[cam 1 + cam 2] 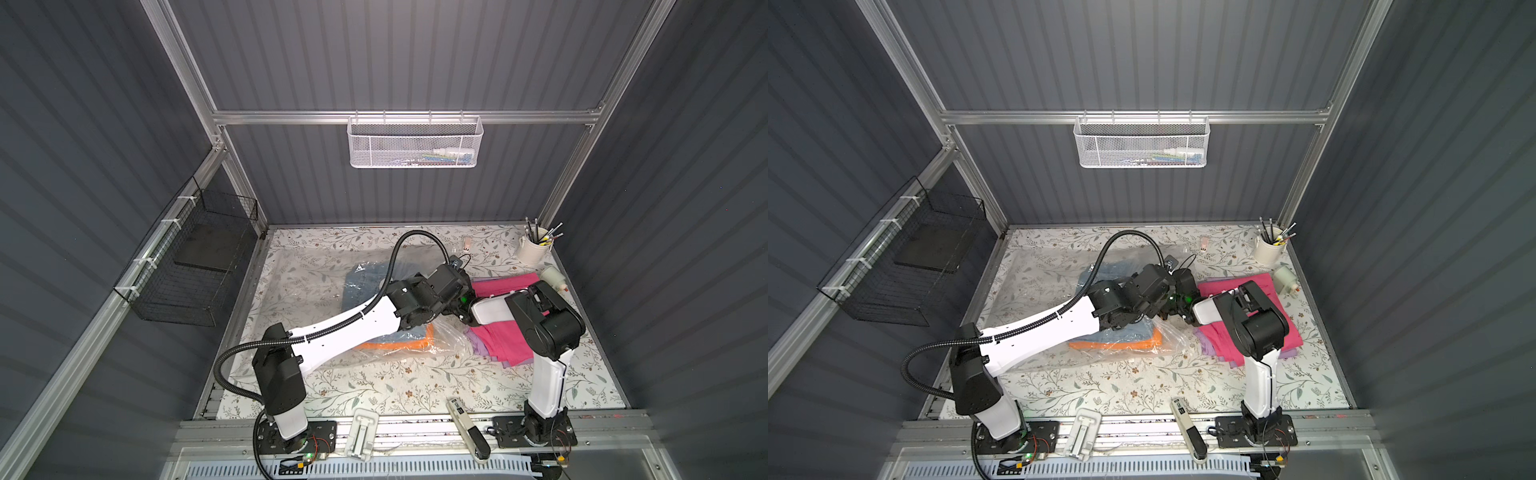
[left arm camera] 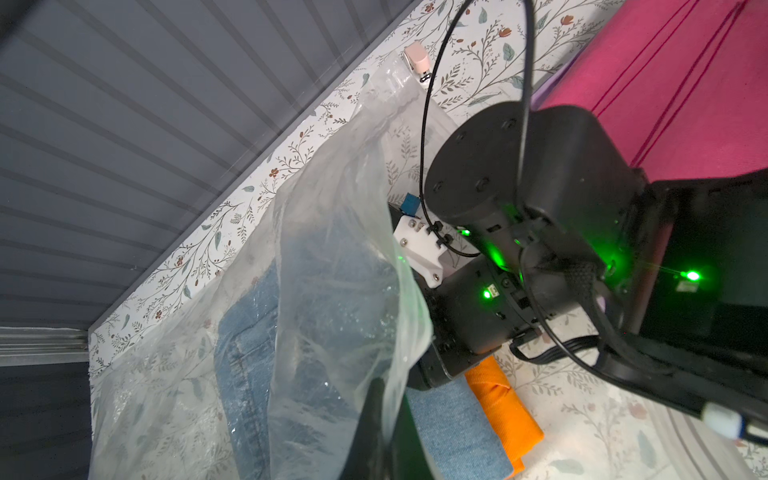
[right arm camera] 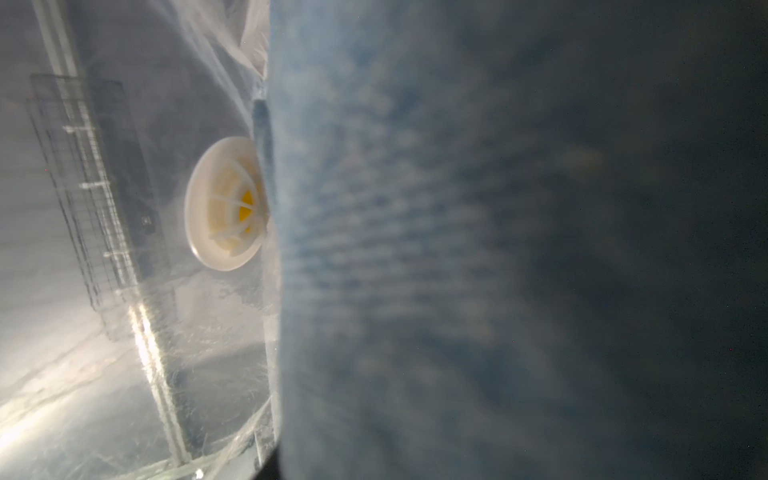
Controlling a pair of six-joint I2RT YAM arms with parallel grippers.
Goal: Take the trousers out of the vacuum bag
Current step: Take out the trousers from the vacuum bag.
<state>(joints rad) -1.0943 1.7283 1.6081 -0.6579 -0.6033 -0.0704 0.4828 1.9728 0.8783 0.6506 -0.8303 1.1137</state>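
In both top views the vacuum bag (image 1: 299, 274) lies on the left and middle of the floral table (image 1: 374, 386), with its mouth facing right. The denim trousers (image 1: 365, 282) rest on the orange trousers (image 1: 409, 344) at that mouth. The hot pink trousers (image 1: 505, 345) and lilac trousers (image 1: 478, 345) are stacked outside on the right, so I judge that half of the work is done. The two wrists meet over the mouth and hide the jaws. In the left wrist view the left gripper (image 2: 376, 401) is pinched together on the upper film of the bag and holds it raised (this keeps the mouth gaping). The right gripper (image 2: 432, 365) reaches in under it, with its fingertips behind the film. In the right wrist view blurred denim fills nearly everything beside the white valve disc (image 3: 226, 203), so I cannot tell whether the right jaws are apart or gripping.
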